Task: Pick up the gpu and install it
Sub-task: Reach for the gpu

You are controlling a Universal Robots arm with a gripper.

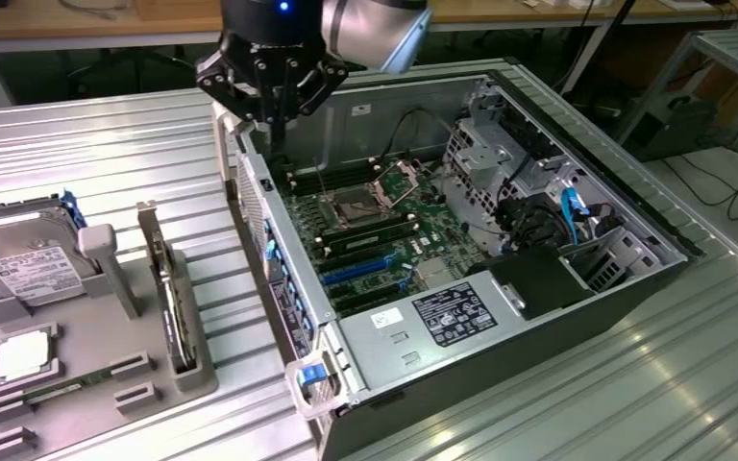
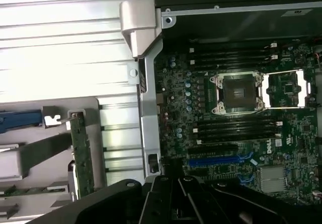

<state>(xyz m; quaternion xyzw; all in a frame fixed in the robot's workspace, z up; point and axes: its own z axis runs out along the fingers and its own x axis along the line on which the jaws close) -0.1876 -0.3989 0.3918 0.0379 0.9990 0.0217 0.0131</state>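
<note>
Begins at the pincer (image 1: 276,117): clamped fully shut, gripping nothing, hanging fingertips-down just above the rear wall of the open computer case (image 1: 369,120), close to the corner on the exterior view's left. Directly below and beyond the pincer, inside the case: the motherboard (image 1: 388,235), with long dark memory slots nearest, the bare processor socket (image 1: 347,206) beside them, and blue expansion slots (image 1: 358,271) a little farther off. Farther again from the pincer, at the opposite end of the case: the power supply (image 1: 436,315) with a white label. Outside the case, lower than the pincer, toward the exterior view's left and well apart from it: the gpu (image 1: 177,312), untouched, standing on edge in a slot of the grey holder (image 1: 110,274) on the ribbed metal bench (image 1: 112,154). From the wrist view, gpu (image 2: 81,153) green-faced, a silvery bracket at one end. Past the gpu, farthest from the pincer: the hard drive (image 1: 23,264) with its white label, leaning in the same holder, and a narrow memory stick (image 1: 55,392) lying low in it.
</note>
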